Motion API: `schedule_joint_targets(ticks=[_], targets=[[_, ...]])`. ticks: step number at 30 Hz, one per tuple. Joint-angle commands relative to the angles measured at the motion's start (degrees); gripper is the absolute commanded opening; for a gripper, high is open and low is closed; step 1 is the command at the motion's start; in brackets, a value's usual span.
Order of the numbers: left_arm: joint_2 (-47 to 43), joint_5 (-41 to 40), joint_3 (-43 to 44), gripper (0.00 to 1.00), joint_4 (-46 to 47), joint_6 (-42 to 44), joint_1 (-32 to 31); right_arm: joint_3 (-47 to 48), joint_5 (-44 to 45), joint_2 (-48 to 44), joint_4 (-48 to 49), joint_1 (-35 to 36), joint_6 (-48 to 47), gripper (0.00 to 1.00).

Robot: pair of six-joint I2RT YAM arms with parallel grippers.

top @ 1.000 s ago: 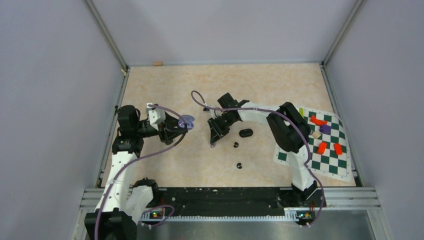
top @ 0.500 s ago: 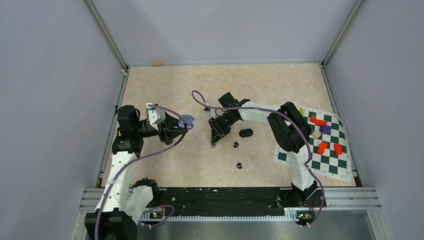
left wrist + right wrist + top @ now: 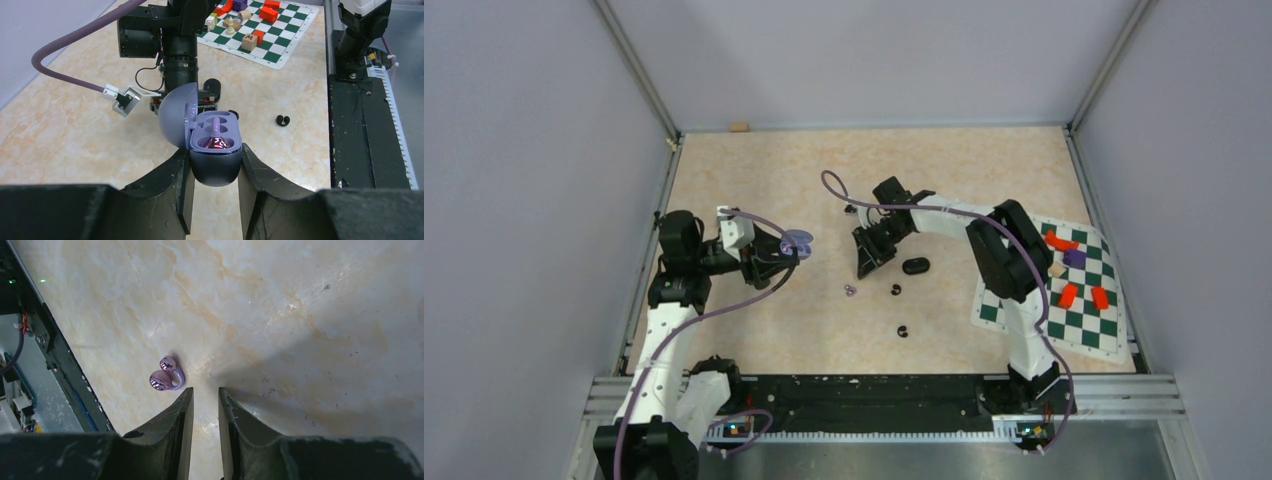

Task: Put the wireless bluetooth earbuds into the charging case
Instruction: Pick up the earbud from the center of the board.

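My left gripper (image 3: 786, 247) is shut on the open pale purple charging case (image 3: 215, 159) and holds it above the table, lid (image 3: 176, 116) swung to the back. One purple earbud (image 3: 216, 142) sits in a case pocket. The other purple earbud (image 3: 166, 376) lies on the table (image 3: 850, 291), just beyond the left fingertip of my right gripper (image 3: 205, 392). That gripper's jaws stand a narrow gap apart with nothing between them. It hovers right of the purple case (image 3: 865, 264). Two black earbuds (image 3: 896, 291) (image 3: 902, 331) lie on the table.
A shut black oval case (image 3: 915, 266) lies right of my right gripper. A green-and-white chequered mat (image 3: 1079, 325) with red, purple and tan blocks (image 3: 1069, 294) lies at the right edge. Grey walls close in the table on three sides.
My right gripper has moved to the right, away from the purple earbud, which now lies uncovered on the table. The left arm and the case have not moved.
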Motion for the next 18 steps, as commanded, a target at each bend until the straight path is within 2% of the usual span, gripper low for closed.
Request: schedule_joint_targets(ticks=[1, 18], targets=[[-0.5, 1.8, 0.0, 0.00, 1.8, -0.1, 0.4, 2.1, 3.0, 0.8, -3.6, -0.1, -2.0, 0.24], [-0.4, 1.6, -0.2, 0.00, 1.9, 0.3, 0.5, 4.2, 2.5, 3.5, -8.7, 5.0, -4.8, 0.23]])
